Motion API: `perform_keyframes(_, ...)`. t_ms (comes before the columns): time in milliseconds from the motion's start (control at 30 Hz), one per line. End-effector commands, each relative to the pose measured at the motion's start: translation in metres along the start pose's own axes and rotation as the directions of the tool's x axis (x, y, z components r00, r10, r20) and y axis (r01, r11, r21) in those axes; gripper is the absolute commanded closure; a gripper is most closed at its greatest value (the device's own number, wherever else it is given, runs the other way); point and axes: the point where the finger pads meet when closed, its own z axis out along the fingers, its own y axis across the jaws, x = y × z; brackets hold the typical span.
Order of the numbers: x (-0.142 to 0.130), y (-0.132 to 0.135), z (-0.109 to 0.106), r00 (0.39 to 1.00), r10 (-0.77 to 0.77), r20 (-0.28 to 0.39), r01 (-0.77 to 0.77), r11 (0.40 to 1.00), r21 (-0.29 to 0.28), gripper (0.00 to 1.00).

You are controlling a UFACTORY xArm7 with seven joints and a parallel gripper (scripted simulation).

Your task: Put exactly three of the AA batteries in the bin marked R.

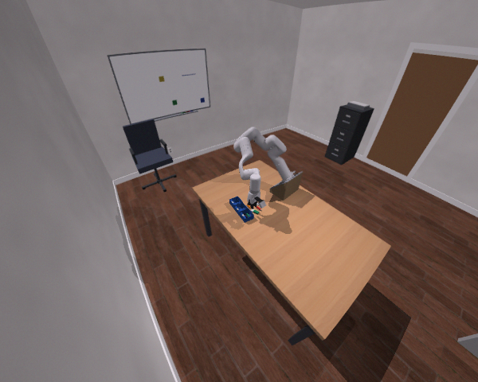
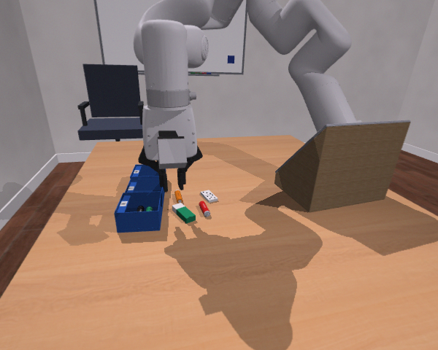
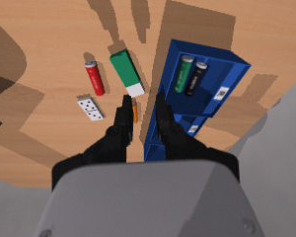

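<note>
My gripper (image 1: 253, 205) (image 2: 172, 187) (image 3: 144, 104) is partly open, with nothing between its fingers, above the table just beside the row of blue bins. In the nearest bin (image 2: 138, 222) (image 3: 207, 49) lie a green battery (image 2: 149, 208) (image 3: 184, 74) and a black battery (image 2: 140, 208) (image 3: 196, 79), side by side. That bin's label is too blurred to read. An orange battery (image 2: 178, 196) (image 3: 134, 113) lies on the table below and ahead of the fingers, partly hidden in the wrist view. A red battery (image 2: 204, 208) (image 3: 95, 79) lies farther from the bins.
A green and white block (image 2: 185, 214) (image 3: 124, 69) lies between the red battery and the nearest bin. A white domino (image 2: 209, 195) (image 3: 90, 109) lies near the red battery. Two more blue bins continue the row behind the nearest one. A wooden wedge-shaped panel (image 1: 287, 188) (image 2: 351, 169) stands by the arm's base.
</note>
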Motion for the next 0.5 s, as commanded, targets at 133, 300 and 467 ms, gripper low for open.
perform_keyframes(133,0.0,-0.073,-0.007,1.0,-0.011,-0.008,0.011,1.0,-0.013,0.72)
perform_keyframes(300,-0.001,-0.089,-0.007,1.0,-0.011,-0.008,0.011,1.0,-0.013,0.72)
perform_keyframes(467,-0.001,-0.088,-0.007,1.0,-0.011,-0.008,0.011,1.0,-0.013,0.72)
